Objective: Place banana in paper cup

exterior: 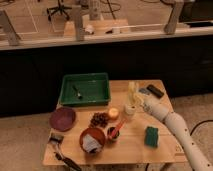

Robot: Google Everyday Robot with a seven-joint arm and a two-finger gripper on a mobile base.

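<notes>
The banana (132, 92) is pale yellow and stands nearly upright, its lower end at or inside the mouth of the small whitish paper cup (130, 109). The cup stands upright on the wooden table (150, 152), right of centre. My gripper (138, 101) is right beside the banana's lower half and the cup's rim, reaching in from the right on the white arm (172, 122). Whether the banana rests in the cup or is held just above its bottom is hidden.
A green tray (67, 95) sits at the back left. A purple plate (62, 118), an orange bowl (92, 138), dark grapes (99, 119), a round yellow-orange object (113, 113), a dark red cup with a red utensil (114, 132), a green sponge (151, 136) and a black object (154, 91) share the table.
</notes>
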